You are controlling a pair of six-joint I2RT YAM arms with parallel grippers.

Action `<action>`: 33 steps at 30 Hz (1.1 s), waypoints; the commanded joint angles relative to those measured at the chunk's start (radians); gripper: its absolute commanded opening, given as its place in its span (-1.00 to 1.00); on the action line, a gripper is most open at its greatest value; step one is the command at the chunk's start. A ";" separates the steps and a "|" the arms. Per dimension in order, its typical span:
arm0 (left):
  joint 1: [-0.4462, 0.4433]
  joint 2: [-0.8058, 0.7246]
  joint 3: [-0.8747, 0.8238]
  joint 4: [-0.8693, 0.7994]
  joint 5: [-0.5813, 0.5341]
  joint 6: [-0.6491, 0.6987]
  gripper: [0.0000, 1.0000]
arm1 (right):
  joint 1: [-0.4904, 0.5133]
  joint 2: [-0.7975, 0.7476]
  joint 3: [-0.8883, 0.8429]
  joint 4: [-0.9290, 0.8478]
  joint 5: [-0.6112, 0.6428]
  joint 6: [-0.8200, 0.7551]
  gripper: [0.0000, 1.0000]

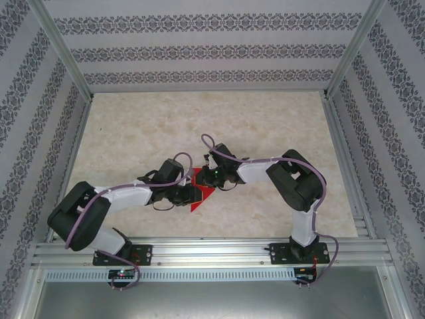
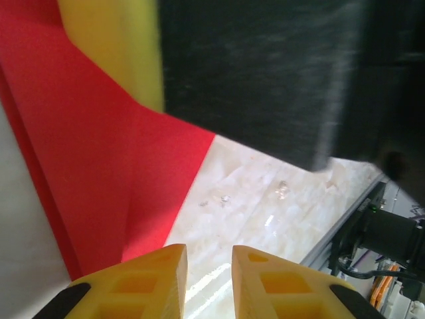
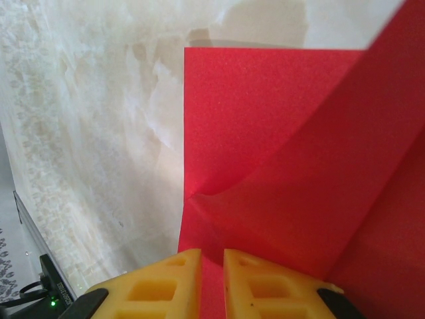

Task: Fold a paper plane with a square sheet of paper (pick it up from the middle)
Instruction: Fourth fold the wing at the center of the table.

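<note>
The red square sheet of paper (image 1: 197, 203) lies on the table between both grippers, which hide most of it from above. In the right wrist view the paper (image 3: 265, 126) lies flat at the left, and a diagonal flap rises across it from the right. My right gripper (image 3: 212, 254) stands over the sheet with a narrow gap, red showing between its fingers. My left gripper (image 2: 207, 251) is just off the paper's (image 2: 99, 166) edge, slightly open, with bare table in the gap. One of the right gripper's yellow fingers (image 2: 113, 46) rests on the paper ahead of it.
The marble-patterned table (image 1: 199, 126) stretches away behind the grippers. An aluminium rail (image 1: 212, 251) with the arm bases runs along the near edge. Patterned walls and metal frame posts close in the left, right and back sides.
</note>
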 commanded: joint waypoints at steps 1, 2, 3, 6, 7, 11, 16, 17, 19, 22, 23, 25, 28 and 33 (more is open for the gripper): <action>-0.015 0.047 -0.034 0.059 0.012 -0.011 -0.51 | 0.004 0.093 -0.034 -0.125 0.150 -0.041 -0.64; -0.017 0.057 -0.044 0.046 0.009 -0.006 -0.53 | 0.005 0.094 -0.033 -0.125 0.150 -0.041 -0.64; -0.017 0.061 -0.060 0.038 0.004 -0.005 -0.54 | 0.004 0.093 -0.033 -0.126 0.150 -0.039 -0.64; -0.017 0.054 -0.113 0.016 -0.019 -0.005 -0.54 | 0.004 0.093 -0.032 -0.127 0.150 -0.039 -0.64; -0.017 0.055 -0.127 0.015 -0.017 -0.006 -0.54 | 0.004 0.093 -0.031 -0.130 0.151 -0.040 -0.64; -0.019 0.046 -0.173 0.023 0.015 -0.007 -0.54 | 0.004 0.094 -0.027 -0.136 0.151 -0.042 -0.64; -0.018 0.001 -0.207 -0.006 0.046 -0.010 -0.53 | 0.005 0.094 -0.026 -0.139 0.156 -0.042 -0.64; -0.018 -0.014 -0.215 -0.007 0.050 -0.015 -0.52 | 0.004 0.094 -0.025 -0.142 0.156 -0.044 -0.64; -0.019 -0.043 -0.223 -0.023 0.059 -0.019 -0.51 | 0.004 0.093 -0.029 -0.141 0.159 -0.043 -0.64; -0.019 -0.115 -0.227 -0.058 0.078 -0.017 -0.49 | 0.005 0.091 -0.032 -0.138 0.161 -0.042 -0.64; -0.018 -0.142 -0.213 -0.094 0.074 -0.002 -0.49 | 0.005 0.090 -0.034 -0.135 0.162 -0.039 -0.64; -0.017 -0.200 -0.164 -0.175 0.042 0.022 -0.50 | 0.005 0.094 -0.030 -0.136 0.158 -0.037 -0.64; -0.009 -0.309 -0.106 -0.221 -0.031 0.011 -0.52 | 0.003 0.091 -0.027 -0.140 0.161 -0.037 -0.64; 0.032 -0.356 -0.052 -0.153 -0.129 -0.016 -0.52 | 0.005 0.091 -0.027 -0.135 0.156 -0.034 -0.63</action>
